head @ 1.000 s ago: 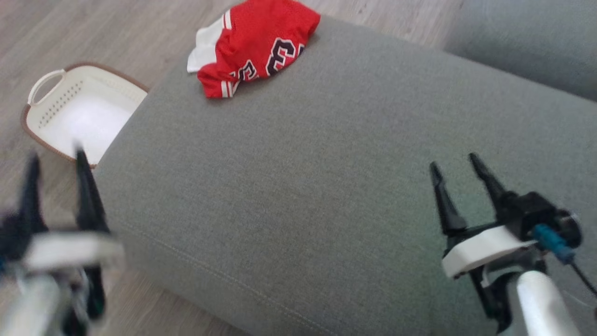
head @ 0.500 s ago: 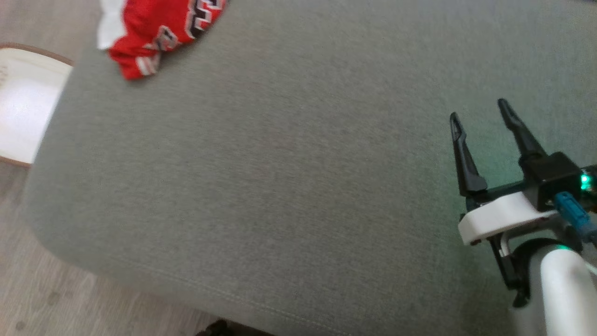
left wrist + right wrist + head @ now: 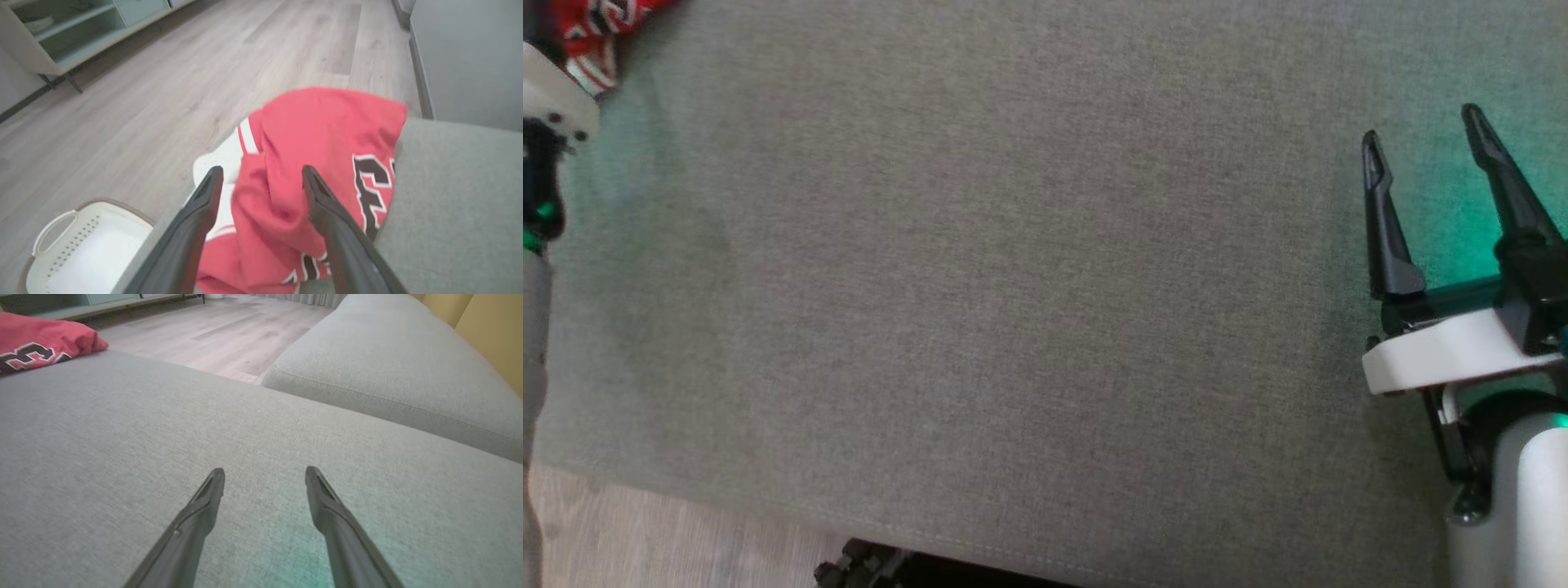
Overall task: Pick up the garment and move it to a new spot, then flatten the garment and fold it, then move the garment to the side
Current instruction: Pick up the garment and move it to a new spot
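At the far left corner of the cushion (image 3: 1013, 286), the red shirt (image 3: 327, 122) lies straight ahead of the left tool (image 3: 262, 169), open and clearly nearer, while the right tool (image 3: 1421, 122), also open, hangs well apart by the right edge.

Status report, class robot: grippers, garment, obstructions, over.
Left gripper open, aimed at red garment on cushion edge. Right gripper open over bare cushion. Nothing in the way.
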### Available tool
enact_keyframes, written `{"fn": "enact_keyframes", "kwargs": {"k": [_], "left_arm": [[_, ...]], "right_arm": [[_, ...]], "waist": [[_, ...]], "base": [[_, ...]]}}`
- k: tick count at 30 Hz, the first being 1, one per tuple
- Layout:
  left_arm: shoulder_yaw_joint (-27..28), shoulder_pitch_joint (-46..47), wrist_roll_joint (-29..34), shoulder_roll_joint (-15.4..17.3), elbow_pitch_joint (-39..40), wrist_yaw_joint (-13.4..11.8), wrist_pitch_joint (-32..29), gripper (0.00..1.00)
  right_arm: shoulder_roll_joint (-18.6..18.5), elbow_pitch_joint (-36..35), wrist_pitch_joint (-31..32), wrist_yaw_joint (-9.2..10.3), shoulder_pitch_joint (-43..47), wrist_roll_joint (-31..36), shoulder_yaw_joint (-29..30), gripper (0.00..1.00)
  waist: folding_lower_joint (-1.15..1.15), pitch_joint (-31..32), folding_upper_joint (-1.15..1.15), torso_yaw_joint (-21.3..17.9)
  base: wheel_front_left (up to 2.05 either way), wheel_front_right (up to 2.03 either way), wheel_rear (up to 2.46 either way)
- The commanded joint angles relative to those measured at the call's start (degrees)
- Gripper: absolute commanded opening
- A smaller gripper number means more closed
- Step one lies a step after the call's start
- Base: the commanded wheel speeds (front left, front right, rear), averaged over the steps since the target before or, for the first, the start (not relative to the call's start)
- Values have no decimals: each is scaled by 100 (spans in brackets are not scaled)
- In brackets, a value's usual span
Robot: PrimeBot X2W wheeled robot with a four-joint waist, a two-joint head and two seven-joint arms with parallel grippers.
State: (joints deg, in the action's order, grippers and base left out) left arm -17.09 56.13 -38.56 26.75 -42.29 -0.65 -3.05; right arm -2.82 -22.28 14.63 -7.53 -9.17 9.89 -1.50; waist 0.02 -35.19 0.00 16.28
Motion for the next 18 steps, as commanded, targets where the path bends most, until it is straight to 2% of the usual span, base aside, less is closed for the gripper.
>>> {"fn": "enact_keyframes", "kwargs": {"k": [1, 6, 7, 8, 9, 10, 11, 12, 18], "left_arm": [[125, 179, 38, 380, -41, 26, -64, 100], [18, 313, 6, 258, -633, 186, -154, 100], [11, 337, -23, 226, -724, 241, -167, 97], [13, 365, -53, 204, -805, 293, -167, 85], [14, 392, -75, 185, -878, 331, -154, 48], [-7, 417, -67, 171, -939, 361, -129, 37], [-30, 442, -57, 152, -993, 390, -99, 15], [-39, 471, -67, 122, -1041, 419, -68, 0], [-61, 682, -23, 119, -1224, 465, 258, 0]], "right_arm": [[-12, -275, 4, 4, -38, 49, -134, 100], [-12, -278, -41, 4, -15, 43, -91, 100], [-12, -266, -53, 4, -17, 36, -87, 100], [-12, -250, -66, 4, -20, 27, -82, 100], [-11, -229, -81, 4, -25, 18, -81, 100], [-11, -210, -105, 4, -33, 3, -78, 100], [-10, -189, -125, 4, -41, -10, -77, 100], [-10, -166, -143, 4, -50, -20, -74, 100], [-8, -15, -287, 4, -105, -119, -11, 100]], "waist": [[-2, -166, 0, -78], [-2, -217, 0, -125], [-2, -214, 0, -135], [-2, -208, 0, -145], [-2, -198, 0, -157], [-2, -187, 0, -170], [-2, -174, 0, -184], [-2, -157, 0, -198], [-2, 21, 0, -299]], "base": [[0, 0, 0], [0, 0, 0], [0, 0, 0], [0, 0, 0], [0, 0, 0], [0, 0, 0], [0, 0, 0], [0, 0, 0], [0, 0, 0]]}}
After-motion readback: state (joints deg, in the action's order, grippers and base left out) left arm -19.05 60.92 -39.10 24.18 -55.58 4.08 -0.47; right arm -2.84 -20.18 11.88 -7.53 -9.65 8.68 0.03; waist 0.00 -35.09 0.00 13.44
